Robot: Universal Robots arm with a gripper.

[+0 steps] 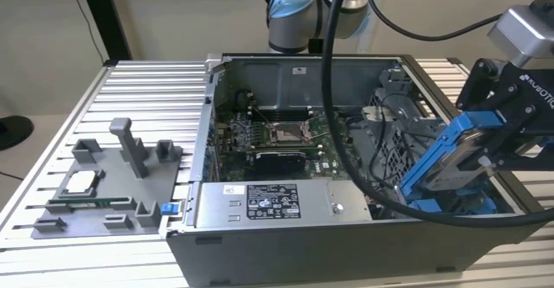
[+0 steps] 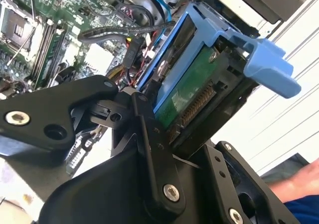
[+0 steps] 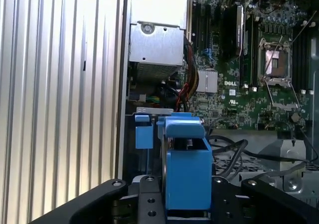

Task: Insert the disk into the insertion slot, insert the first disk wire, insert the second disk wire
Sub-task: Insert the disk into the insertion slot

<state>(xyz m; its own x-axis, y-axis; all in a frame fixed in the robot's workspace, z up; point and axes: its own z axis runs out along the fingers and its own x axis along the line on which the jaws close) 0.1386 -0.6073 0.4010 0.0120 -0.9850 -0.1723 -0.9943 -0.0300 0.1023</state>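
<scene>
Your tool (image 1: 489, 155) is clamped on the disk (image 1: 455, 157), with its black fingers (image 3: 149, 201) pressing the blue caddy from both sides. You have the disk steeply tilted inside the open computer case (image 1: 303, 249), towards the exterior view's right. Its lower end is just above the insertion slot (image 1: 445, 205) with its blue rails, though you cannot tell whether they touch. The disk is not yet seated. Beside the slot lies the silver power supply (image 1: 277, 205), with the motherboard (image 1: 277, 142) farther back. The case stands on the ribbed table (image 1: 147, 93), next to a grey fixture (image 1: 104, 191).
</scene>
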